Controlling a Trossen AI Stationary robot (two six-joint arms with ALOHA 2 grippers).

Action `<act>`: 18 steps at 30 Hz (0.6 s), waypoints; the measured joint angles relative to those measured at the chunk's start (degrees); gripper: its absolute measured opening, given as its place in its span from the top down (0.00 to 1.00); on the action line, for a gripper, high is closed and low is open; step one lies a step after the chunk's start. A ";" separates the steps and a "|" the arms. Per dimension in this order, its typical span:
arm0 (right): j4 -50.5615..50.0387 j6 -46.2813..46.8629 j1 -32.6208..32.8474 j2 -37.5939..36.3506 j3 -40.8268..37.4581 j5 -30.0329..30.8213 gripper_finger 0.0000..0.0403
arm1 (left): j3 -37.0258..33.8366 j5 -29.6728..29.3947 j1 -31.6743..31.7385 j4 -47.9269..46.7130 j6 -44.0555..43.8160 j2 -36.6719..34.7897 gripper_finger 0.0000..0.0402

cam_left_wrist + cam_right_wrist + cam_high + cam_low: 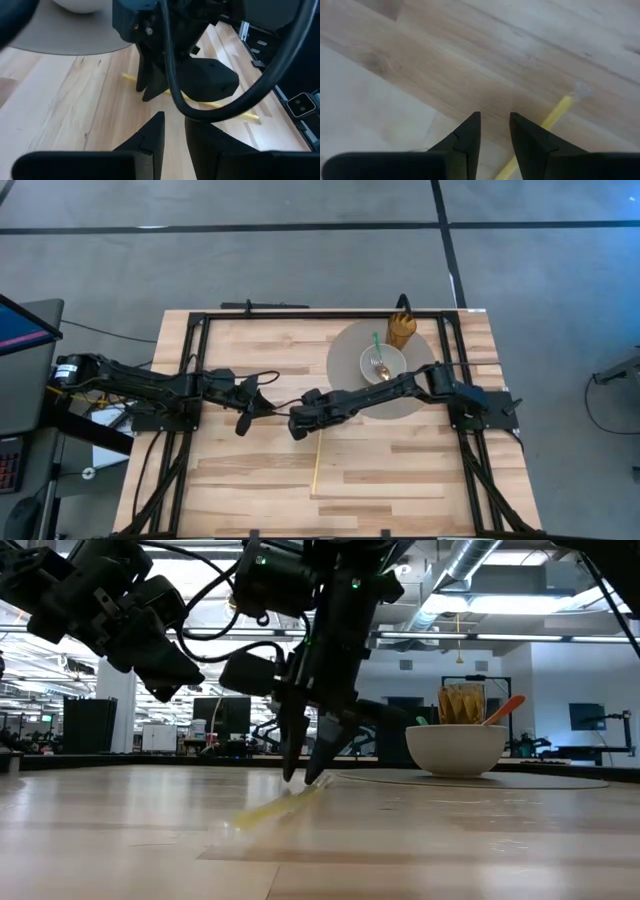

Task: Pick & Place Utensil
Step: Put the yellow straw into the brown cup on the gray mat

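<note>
A long thin yellow utensil point(317, 465) lies flat on the wooden table, its clear-tipped end point(579, 91) showing in the right wrist view. My right gripper point(297, 426) reaches in from the right and points down, open by a narrow gap, its tips point(306, 778) just above the wood beside the utensil's far end point(300, 796). The utensil point(555, 116) lies to one side of the fingers, not between them. My left gripper point(244, 420) hovers left of it, raised point(150, 640), with a small gap between its fingers point(172, 135).
A white bowl point(383, 364) holding a green-handled utensil and a spoon sits on a round grey mat point(345, 360) on the far right. A brown ribbed glass stands at the mat's far edge. A black frame point(300, 315) borders the table.
</note>
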 joint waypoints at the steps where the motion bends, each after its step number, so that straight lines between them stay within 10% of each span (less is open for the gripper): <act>1: -0.01 -0.74 -0.07 -0.12 -0.04 -0.12 0.76 | 0.00 -0.01 0.00 0.01 0.01 0.00 0.81; 18: -5.93 7.56 0.13 -1.81 -0.11 1.54 0.76 | 0.04 0.01 0.00 0.03 -0.41 0.00 0.81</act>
